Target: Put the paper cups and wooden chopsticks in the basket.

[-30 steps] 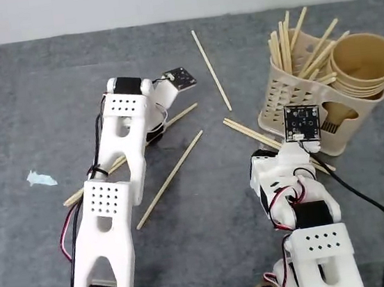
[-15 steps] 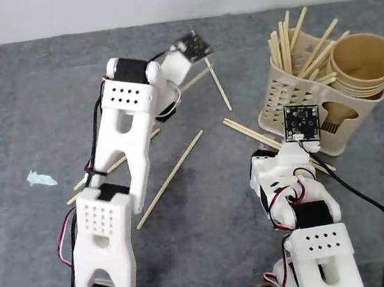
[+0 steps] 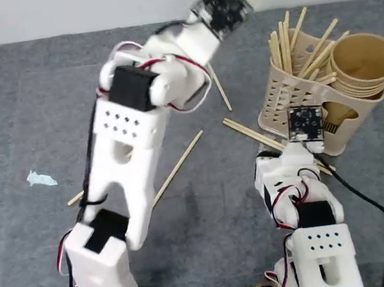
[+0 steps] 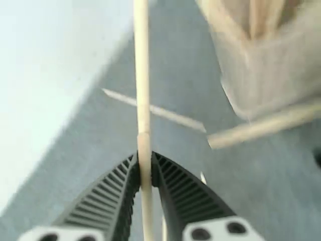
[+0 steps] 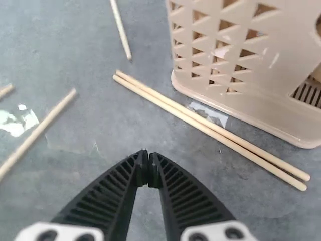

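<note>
the left gripper (image 4: 144, 159) is clamped on a single wooden chopstick (image 4: 141, 75), which is pinched between the ribbed black jaws and runs straight out past their tips. in the high view the left arm (image 3: 131, 133) is raised above the grey table (image 3: 11, 96), its wrist toward the far edge, off to one side of the beige basket (image 3: 290, 100) and apart from it. the basket stands at the far right of the table, with a bundle of chopsticks (image 3: 290, 37) standing in one compartment and a nested stack of paper cups (image 3: 364, 59) in the compartment beside it (how many cups make up the stack cannot be told). the right gripper (image 5: 146, 161) is closed on nothing, its jaw tips touching, low over the table just in front of the basket. a pair of chopsticks (image 5: 208, 128) lies side by side on the table along the basket's base. a loose chopstick (image 3: 179, 166) lies diagonally between the two arms, its lower end hidden by the left arm. a thinner stick (image 3: 221, 92) lies between the left arm and the basket. a short stick end (image 3: 75, 198) pokes out on the left arm's other side. a small pale blue scrap (image 3: 41, 179) lies well off to the left.
</note>
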